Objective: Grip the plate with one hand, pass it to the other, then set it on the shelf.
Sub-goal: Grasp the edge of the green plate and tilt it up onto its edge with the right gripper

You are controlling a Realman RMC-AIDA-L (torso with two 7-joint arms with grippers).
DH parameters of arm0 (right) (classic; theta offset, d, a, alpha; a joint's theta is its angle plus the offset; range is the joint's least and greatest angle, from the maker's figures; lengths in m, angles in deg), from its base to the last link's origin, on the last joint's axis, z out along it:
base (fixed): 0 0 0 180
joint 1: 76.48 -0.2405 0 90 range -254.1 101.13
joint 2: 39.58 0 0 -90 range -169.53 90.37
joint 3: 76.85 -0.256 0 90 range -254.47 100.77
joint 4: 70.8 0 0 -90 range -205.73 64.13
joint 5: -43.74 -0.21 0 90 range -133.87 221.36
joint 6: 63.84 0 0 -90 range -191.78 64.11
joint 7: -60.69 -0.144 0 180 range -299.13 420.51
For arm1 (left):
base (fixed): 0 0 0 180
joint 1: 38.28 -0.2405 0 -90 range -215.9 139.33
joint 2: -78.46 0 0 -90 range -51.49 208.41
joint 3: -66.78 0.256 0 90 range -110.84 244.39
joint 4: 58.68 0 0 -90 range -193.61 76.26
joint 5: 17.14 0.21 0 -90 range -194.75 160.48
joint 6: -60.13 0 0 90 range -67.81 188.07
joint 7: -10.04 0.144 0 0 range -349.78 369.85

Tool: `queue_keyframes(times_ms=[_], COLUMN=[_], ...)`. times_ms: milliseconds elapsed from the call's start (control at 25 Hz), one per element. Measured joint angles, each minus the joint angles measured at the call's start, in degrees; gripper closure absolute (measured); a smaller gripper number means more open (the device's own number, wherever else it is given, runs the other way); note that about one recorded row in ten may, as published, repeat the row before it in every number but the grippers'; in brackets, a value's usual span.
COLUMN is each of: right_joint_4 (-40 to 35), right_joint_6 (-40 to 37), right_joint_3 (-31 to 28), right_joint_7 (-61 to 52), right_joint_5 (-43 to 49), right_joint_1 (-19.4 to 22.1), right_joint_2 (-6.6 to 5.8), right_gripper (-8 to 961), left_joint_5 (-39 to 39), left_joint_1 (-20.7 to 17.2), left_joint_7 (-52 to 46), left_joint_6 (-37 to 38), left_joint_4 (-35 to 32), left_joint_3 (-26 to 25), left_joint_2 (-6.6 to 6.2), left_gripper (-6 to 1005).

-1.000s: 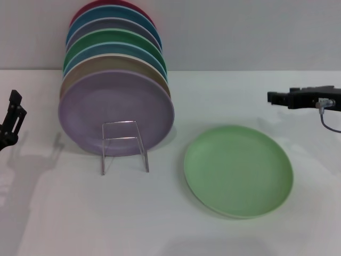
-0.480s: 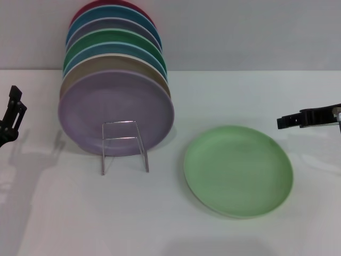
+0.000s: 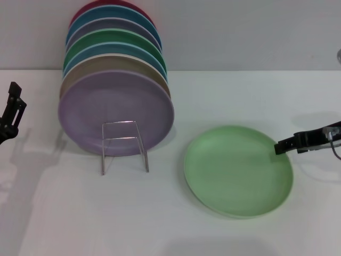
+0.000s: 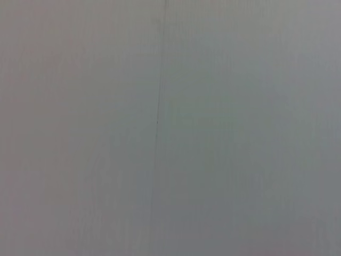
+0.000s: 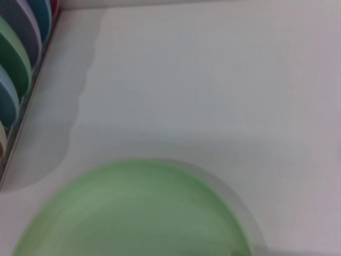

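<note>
The light green plate (image 3: 238,170) lies flat on the white table, to the right of the shelf (image 3: 124,145), a thin wire rack with a rectangular front loop. My right gripper (image 3: 285,145) comes in low from the right and its tip sits at the plate's right rim; whether it touches the rim does not show. The right wrist view shows the plate (image 5: 138,213) close below. My left gripper (image 3: 11,112) hangs at the far left edge, well away from the plate. The left wrist view holds only a blank grey surface.
Several coloured plates stand on edge in the rack, a lilac plate (image 3: 115,113) in front and a darker green plate (image 3: 114,38) behind it. Their edges (image 5: 16,64) also show in the right wrist view. A grey wall (image 3: 240,32) runs behind the table.
My right gripper has dropped from beside the plate's far side down to its right rim. The left gripper has barely shifted. The plate has not moved.
</note>
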Motion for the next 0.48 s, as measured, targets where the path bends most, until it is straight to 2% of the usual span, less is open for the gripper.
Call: queue_keyframes(times_ms=[480], right_joint_4=[-6.58], right_joint_6=[-3.37], right_joint_3=[0.07], right_joint_7=[1.06], right_joint_5=[0.09], right_joint_1=[-1.19], right_joint_2=[-0.08], right_gripper=[418], left_joint_5=[0.00], left_joint_1=[0.11], left_joint_7=[-0.15], left_joint_6=[0.40], left_joint_4=[0.02], left_joint_3=[0.00], left_joint_2=[0.00], left_gripper=[213])
